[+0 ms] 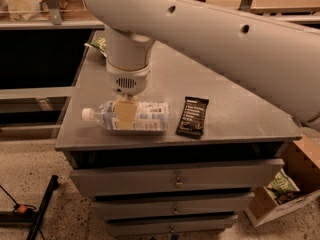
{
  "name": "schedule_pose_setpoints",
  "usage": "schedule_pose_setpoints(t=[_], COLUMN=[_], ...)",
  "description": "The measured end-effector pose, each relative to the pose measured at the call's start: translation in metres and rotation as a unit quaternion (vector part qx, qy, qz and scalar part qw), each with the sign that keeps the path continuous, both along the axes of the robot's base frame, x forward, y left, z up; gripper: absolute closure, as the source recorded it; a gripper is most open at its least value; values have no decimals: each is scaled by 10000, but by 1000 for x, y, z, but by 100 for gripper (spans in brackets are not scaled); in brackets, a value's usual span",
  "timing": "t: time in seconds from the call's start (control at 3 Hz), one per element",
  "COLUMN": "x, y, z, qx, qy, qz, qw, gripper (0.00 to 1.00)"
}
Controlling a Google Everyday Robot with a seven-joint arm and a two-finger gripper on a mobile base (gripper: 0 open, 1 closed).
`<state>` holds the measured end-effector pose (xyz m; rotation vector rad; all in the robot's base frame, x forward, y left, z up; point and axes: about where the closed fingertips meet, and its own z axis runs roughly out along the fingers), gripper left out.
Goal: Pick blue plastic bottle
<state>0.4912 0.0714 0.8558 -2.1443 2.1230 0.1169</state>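
Note:
The blue plastic bottle (150, 117) is clear with a white cap and a pale blue-and-white label. It lies on its side near the front left edge of the grey cabinet top (230, 91), cap pointing left. My gripper (125, 115) hangs from the white wrist straight over the bottle's middle and covers part of its label. The bottle rests on the top.
A dark snack bar (192, 116) lies just right of the bottle. A green chip bag (100, 44) sits at the back left, partly behind my arm. Drawers (175, 179) are below. A cardboard box (282, 191) stands on the floor at right, and a black stand leg (42, 209) at left.

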Motion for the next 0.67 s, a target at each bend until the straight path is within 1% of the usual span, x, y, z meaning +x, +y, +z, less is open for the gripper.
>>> schedule_pose_setpoints(t=[0.33, 0.67], x=[13, 15], y=[-6, -5], z=[33, 37], qx=[166, 206], qy=[-301, -339], qz=[-45, -51], qw=[9994, 9992], gripper=[100, 100])
